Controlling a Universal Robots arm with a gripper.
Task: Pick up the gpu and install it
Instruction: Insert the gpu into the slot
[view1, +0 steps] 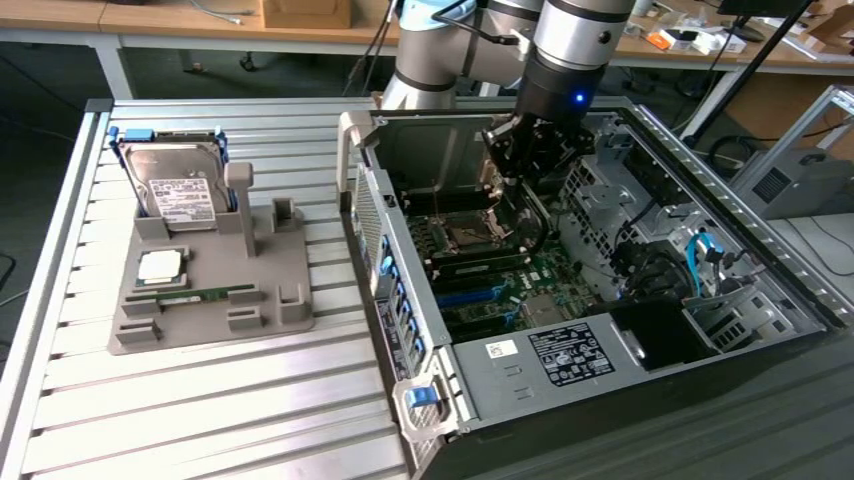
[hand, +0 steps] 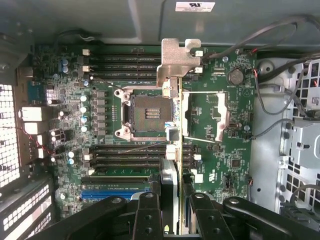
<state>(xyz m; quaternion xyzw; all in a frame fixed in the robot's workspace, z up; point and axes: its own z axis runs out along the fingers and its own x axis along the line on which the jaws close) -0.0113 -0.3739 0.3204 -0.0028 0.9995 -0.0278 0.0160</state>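
1. Exterior view, workspace: a slatted table (view1: 200, 400) carries a grey parts fixture (view1: 287, 310) on the exterior view's left and an open computer case (view1: 747, 250), lying on its side, on the exterior view's right. Laid this way, the case turns its board upward to a tool coming from above.
2. Fixture contents: a hard drive (view1: 180, 190) standing upright in its cradle, a processor chip (view1: 160, 265) lying flat, and a memory stick (view1: 200, 294) lying in a groove. Each sits in its own shaped seat, probably so that it can be gripped at a known spot.
3. Arm: the gripper (view1: 530, 160) hangs inside the case, above the board and near the raised side panel.
4. Wrist view, the gpu (hand: 176, 62): seen edge-on over the motherboard (hand: 225, 115), running out from the claw and passing beside the CPU socket (hand: 145, 112), silver bracket at the far end. It is held on edge, likely so that its connector side faces the slots. Whether it touches the board cannot be told.
5. Claw state: the fingers (hand: 147, 215) are drawn partly together, pinching the gpu by its two faces. They touch nothing else.
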